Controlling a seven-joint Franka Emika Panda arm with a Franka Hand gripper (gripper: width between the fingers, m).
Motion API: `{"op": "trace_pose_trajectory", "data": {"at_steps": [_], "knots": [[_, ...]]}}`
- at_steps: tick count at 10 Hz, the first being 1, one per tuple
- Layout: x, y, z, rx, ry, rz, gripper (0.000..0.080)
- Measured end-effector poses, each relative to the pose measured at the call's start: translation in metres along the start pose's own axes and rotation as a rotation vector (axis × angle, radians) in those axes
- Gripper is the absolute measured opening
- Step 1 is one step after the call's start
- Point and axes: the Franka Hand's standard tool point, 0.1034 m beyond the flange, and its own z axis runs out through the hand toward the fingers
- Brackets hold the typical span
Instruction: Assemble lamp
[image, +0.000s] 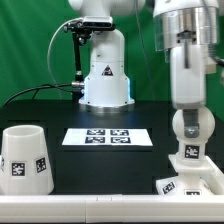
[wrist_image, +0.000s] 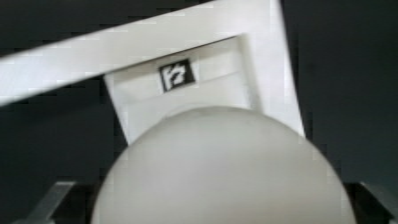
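Note:
My gripper (image: 188, 122) hangs at the exterior view's right and is shut on the round head of the white bulb (image: 190, 150), which it holds upright. The bulb's tagged lower end stands directly over the flat square base (image: 186, 184) at the front right. I cannot tell whether it sits in the socket. In the wrist view the bulb's head (wrist_image: 222, 170) fills the space between my fingers (wrist_image: 59, 203). The tagged base (wrist_image: 222, 65) lies below it. The tapered shade (image: 25, 158) stands mouth-down at the front left, far from my gripper.
The marker board (image: 107, 137) lies flat at the table's middle. My own arm's white pedestal (image: 105, 78) stands behind it at the back, with a cable and a stand to its left. A green backdrop closes off the rear.

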Motion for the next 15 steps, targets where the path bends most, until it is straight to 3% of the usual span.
{"op": "trace_pose_trajectory", "data": {"at_steps": [2,5,7,8,12,15], "knots": [[-0.002,-0.002,-0.002,0.014,-0.012,0.149,0.0576],[-0.004,-0.002,-0.002,0.015,-0.014,0.132,0.0576],[-0.004,-0.002,-0.001,0.014,-0.013,0.129,0.0686],[-0.004,-0.002,-0.003,0.012,-0.015,0.100,0.0696],[-0.001,-0.018,-0.057,0.023,-0.070,-0.076,0.0698],[0.000,-0.016,-0.053,0.023,-0.064,-0.079,0.0698]]}}
